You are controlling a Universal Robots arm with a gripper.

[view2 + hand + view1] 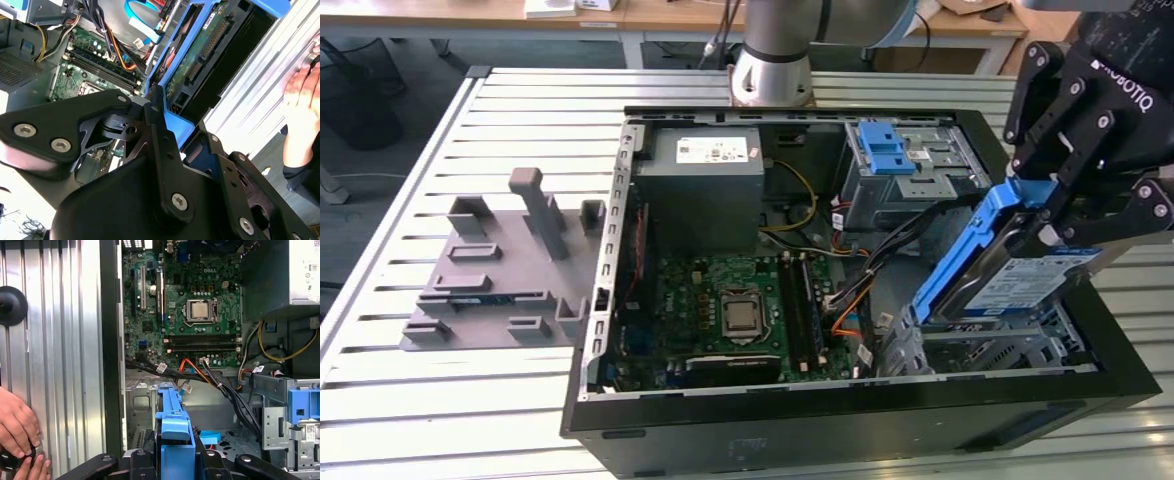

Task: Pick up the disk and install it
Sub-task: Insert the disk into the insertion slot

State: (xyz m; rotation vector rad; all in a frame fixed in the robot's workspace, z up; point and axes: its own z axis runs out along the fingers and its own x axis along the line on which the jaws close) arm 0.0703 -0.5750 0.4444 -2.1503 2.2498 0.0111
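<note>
Fingers (1105, 200) of gripper (1067, 215) clamped on disk (1027, 280) by blue bracket | held tilted above computer case (854, 420) near corner, exterior view's right | both wrist views add person's hand (17, 430) (302, 95) on slatted table (60, 340)

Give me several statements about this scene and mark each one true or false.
1. The gripper is shut on the disk. True.
2. The disk lies flat, untouched. False: it is tilted in the gripper, over the open computer case.
3. The power supply box sits inside the case. True.
4. The grey fixture stands inside the case. False: it stands on the table, at the exterior view's left of the case.
5. A person's hand is on the table, outside the case. True.
</note>
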